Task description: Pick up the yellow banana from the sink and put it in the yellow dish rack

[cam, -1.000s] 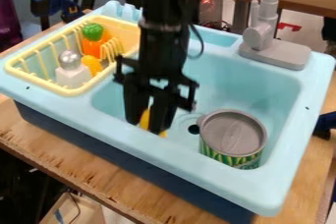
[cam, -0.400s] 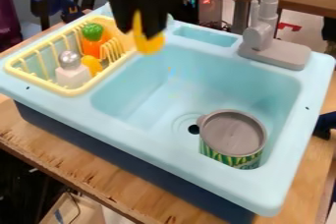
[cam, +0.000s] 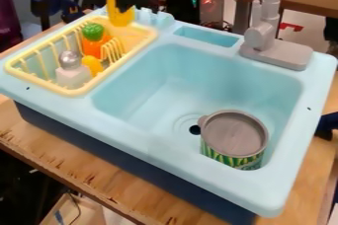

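Presently, in the camera view, the claw (cam: 123, 3) is clamped on a yellow item (cam: 121, 17) at the far end of the yellow rack (cam: 71, 92), outside the basin (cam: 218, 73). Pick-up is judged complete; release remains outstanding, contact with the rack unconfirmed.

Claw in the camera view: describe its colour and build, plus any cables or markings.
The claw, at the top edge, is black all over the part that shows, a dark, chunky shape with an uneven outline that narrows toward its lower end. No cable or marking can be made out on it.
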`<state>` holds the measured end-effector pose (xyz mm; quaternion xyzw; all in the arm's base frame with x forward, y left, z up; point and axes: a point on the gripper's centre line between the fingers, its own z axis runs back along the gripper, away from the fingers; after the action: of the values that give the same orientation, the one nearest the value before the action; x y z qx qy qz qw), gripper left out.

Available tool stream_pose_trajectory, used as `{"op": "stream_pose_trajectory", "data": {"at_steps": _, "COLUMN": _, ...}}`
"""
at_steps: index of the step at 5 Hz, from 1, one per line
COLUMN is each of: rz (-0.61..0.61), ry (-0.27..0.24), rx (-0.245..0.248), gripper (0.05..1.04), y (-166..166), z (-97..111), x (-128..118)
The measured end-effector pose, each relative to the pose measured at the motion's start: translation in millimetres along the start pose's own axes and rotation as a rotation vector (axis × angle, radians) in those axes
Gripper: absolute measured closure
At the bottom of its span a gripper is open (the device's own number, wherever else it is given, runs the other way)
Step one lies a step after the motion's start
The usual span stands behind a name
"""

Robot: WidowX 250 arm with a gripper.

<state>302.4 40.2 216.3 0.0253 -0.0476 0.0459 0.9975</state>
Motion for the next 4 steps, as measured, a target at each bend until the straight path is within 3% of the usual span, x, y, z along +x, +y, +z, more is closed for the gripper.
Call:
{"op": "stream_pose_trajectory", "data": {"at_steps": 2, "rz": 0.041, "ry": 0.009, "rx": 0.019, "gripper": 0.617, "y": 25, "z": -19, "x": 16}}
{"op": "stream_pose_trajectory", "data": {"at_steps": 3, "rz": 0.071, "ry": -0.018, "rx": 0.022, "gripper": 0.617, "y": 32, "z": -28, "x": 25}}
{"op": "stream_pose_trajectory", "data": {"at_steps": 4, "rz": 0.077, "ry": 0.035, "rx": 0.002, "gripper": 0.617, "y": 31, "z": -49, "x": 29}}
